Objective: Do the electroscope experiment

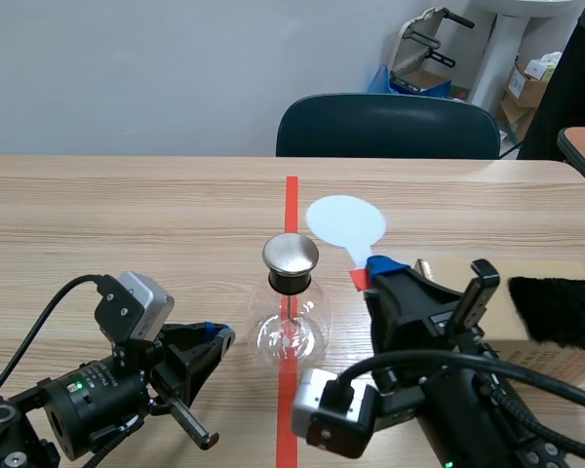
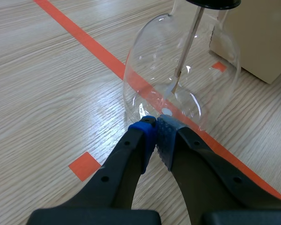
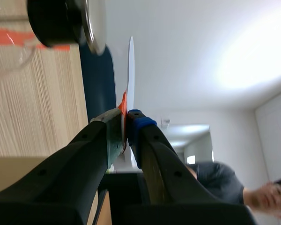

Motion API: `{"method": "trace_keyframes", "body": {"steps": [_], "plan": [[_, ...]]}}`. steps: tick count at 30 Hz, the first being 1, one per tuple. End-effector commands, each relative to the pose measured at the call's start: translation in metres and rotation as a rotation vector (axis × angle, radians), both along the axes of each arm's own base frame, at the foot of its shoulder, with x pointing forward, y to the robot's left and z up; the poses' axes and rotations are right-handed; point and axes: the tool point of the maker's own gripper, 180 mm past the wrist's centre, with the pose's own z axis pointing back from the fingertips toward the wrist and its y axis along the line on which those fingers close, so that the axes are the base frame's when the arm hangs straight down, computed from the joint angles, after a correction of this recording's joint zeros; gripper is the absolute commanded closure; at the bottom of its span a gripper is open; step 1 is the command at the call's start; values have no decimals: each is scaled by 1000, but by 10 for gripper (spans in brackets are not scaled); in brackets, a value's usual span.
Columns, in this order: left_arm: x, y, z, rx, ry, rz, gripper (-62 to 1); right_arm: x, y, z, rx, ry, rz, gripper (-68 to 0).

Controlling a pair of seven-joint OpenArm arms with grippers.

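Left jaws, low at the near left of the scene, are pressed together on nothing. They point right at the glass electroscope flask (image 1: pixel 291 327), which stands on the orange-red tape line (image 1: pixel 292 200) in the middle of the worktop (image 1: pixel 127 214). A round metal cap (image 1: pixel 291 253) tops the flask. Right jaws, at the near right, pinch the red handle (image 1: pixel 360 279) of a pale blue disc paddle (image 1: pixel 345 222). The paddle sits just right of the cap and apart from it. A cardboard box (image 1: pixel 546 268) at the right carries a black fur pad (image 1: pixel 561 312).

From the left wrist, the dotted pads (image 2: pixel 166 138) meet just before the flask's base; whether they touch the glass I cannot tell. A thin rod (image 2: pixel 187 47) hangs inside the flask.

From the right wrist, both fingers clamp the red handle, and the disc rises edge-on ahead of them, beside the cap.
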Motion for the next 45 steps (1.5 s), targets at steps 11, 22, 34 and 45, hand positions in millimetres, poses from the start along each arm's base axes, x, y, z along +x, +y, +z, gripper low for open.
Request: {"method": "trace_keyframes", "body": {"steps": [11, 22, 34, 45], "plan": [[3, -4, 9, -30, -20, 3, -36, -16, 32, 11, 5, -47, 212, -15], [4, -4, 12, -38, -31, 4, -36, -10, 24, 11, 7, -43, 156, -15], [4, -4, 12, -37, -31, 4, -36, 17, -32, 9, 18, -22, -192, -15], [4, -4, 12, -37, -31, 4, -36, 24, -66, 7, 24, -10, -386, -15]]}}
